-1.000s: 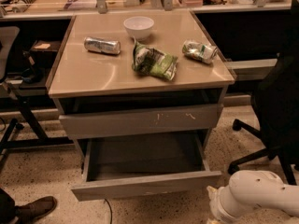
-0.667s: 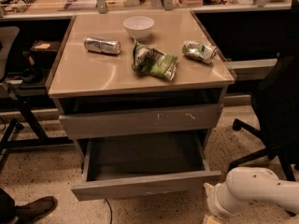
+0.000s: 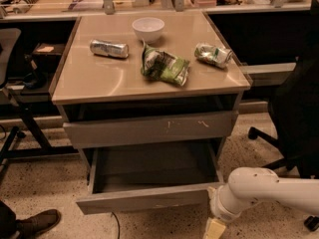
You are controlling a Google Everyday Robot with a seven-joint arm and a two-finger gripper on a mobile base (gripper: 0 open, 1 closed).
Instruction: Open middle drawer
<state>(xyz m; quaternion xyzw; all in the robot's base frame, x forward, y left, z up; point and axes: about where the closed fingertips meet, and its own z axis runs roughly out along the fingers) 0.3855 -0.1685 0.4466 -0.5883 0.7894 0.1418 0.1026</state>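
Note:
The middle drawer (image 3: pixel 144 199) is pulled out below the tabletop, its shallow grey front low in the view with pale chips on the lower edge and its grey inside (image 3: pixel 154 166) showing empty. Above it sits the taller grey drawer front (image 3: pixel 149 128) with pale scratch marks, pushed in. My white arm (image 3: pixel 264 188) comes in from the lower right. My gripper (image 3: pixel 214 229) is at the bottom edge, just below the right end of the open drawer's front, its fingers in view.
On the tan tabletop (image 3: pixel 99 78) are a white bowl (image 3: pixel 148 29), a lying can (image 3: pixel 109 48), a green snack bag (image 3: pixel 164 63) and a crumpled can (image 3: pixel 213 54). A black office chair (image 3: pixel 294 113) stands at right, a desk leg (image 3: pixel 25 118) and a shoe (image 3: pixel 37 223) at left.
My arm has shifted a little to the left, along the open drawer's front. The drawer itself has not visibly moved.

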